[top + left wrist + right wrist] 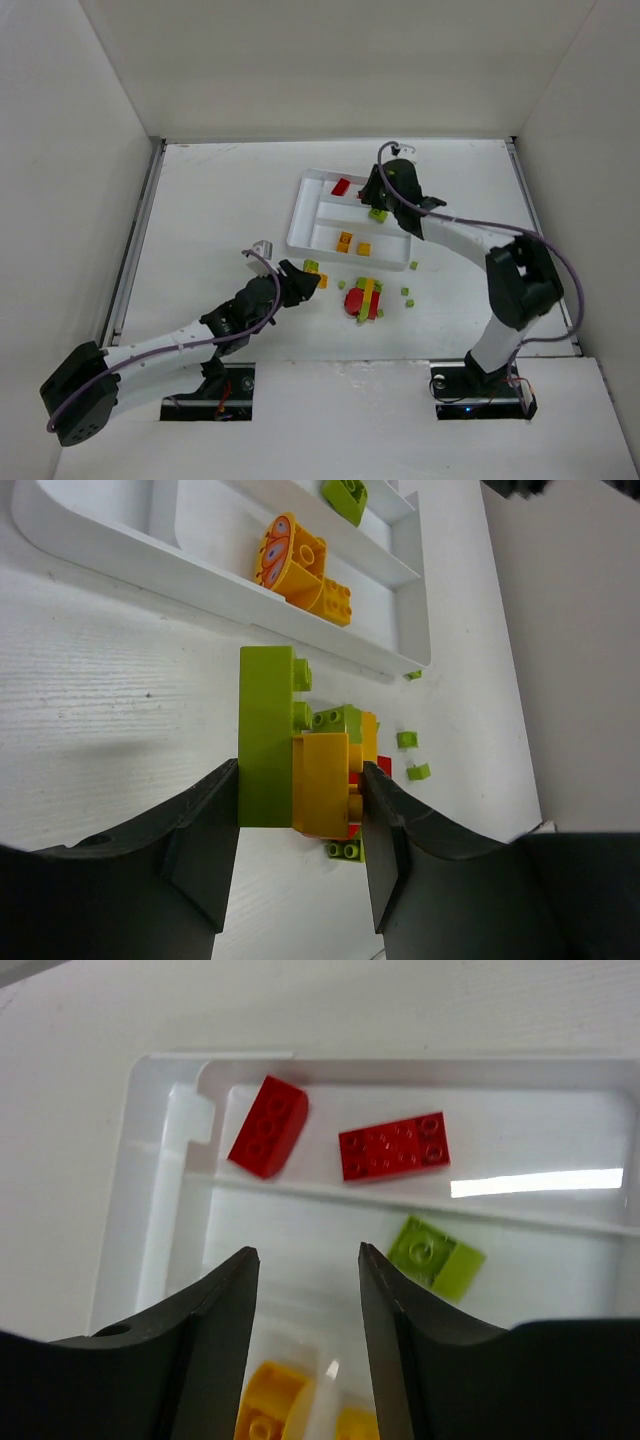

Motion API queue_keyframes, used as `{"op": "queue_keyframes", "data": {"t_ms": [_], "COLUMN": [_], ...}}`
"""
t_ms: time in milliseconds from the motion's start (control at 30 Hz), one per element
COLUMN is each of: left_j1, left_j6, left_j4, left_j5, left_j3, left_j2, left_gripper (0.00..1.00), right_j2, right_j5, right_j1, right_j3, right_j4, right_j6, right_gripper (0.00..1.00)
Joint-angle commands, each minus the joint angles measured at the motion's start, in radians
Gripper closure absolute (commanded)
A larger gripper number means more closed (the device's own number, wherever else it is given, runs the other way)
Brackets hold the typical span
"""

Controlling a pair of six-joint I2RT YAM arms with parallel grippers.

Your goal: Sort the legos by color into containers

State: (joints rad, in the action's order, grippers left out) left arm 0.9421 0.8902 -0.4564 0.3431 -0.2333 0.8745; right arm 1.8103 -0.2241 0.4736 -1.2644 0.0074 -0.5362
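Dark left fingers (225, 800) sit closest in your left wrist view, clamped on a clump (300, 780): a tall green brick (265, 735) against one finger, a yellow brick (320, 785) against the other. That clump is off the surface (100, 730). You cannot tell where it ends, because the pile (335, 720) of red, green and yellow legos right behind merges with it. Three green studs (407, 739) lie loose beyond the pile, near the tray (150, 570). In one tray slot an orange round piece (285, 555) touches a yellow block (330, 600), and in the next a green piece (345, 495) is cut off by the top edge. From above, your right arm's wrist hides the right fingers (240, 1280) and part of the tray's far slot. The right wrist view shows them apart with nothing between, over the tray. Two red bricks (268, 1125) lie in the far slot and a green lego (435, 1255) in the middle slot. The yellow ones (265, 1410) in the near slot are half hidden behind the fingertips.
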Motion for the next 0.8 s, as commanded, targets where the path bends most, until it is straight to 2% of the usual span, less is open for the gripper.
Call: {"op": "queue_keyframes", "data": {"t_ms": [0,67,200,300,433,533,767], "left_j1": [-0.058,-0.113,-0.240,-0.321,-0.383,-0.377,-0.325], "left_j6": [0.049,0.062,0.084,0.096,0.115,0.119,0.121], "left_j4": [0.010,0.053,0.133,0.177,0.208,0.229,0.262], "left_j5": [-0.113,-0.179,-0.364,-0.502,-0.659,-0.725,-0.783], "left_j3": [-0.070,-0.084,-0.109,-0.118,-0.118,-0.124,-0.121], "left_j2": [-0.002,-0.011,-0.031,-0.034,-0.029,-0.017,-0.011], "left_gripper": [0.79,0.79,0.79,0.79,0.79,0.79,0.79], "right_j2": [-0.204,-0.316,-0.477,-0.555,-0.611,-0.606,-0.536], "right_j5": [0.022,0.058,0.101,0.094,0.068,0.052,0.072], "right_j1": [0.076,0.139,0.307,0.472,0.653,0.691,0.682], "right_j3": [0.176,0.328,0.541,0.635,0.671,0.652,0.577], "right_j4": [0.127,0.193,0.253,0.253,0.241,0.236,0.235], "right_j6": [0.008,0.005,0.028,0.080,0.175,0.228,0.295], "right_gripper": [0.53,0.61,0.62,0.52,0.30,0.21,0.19]}}
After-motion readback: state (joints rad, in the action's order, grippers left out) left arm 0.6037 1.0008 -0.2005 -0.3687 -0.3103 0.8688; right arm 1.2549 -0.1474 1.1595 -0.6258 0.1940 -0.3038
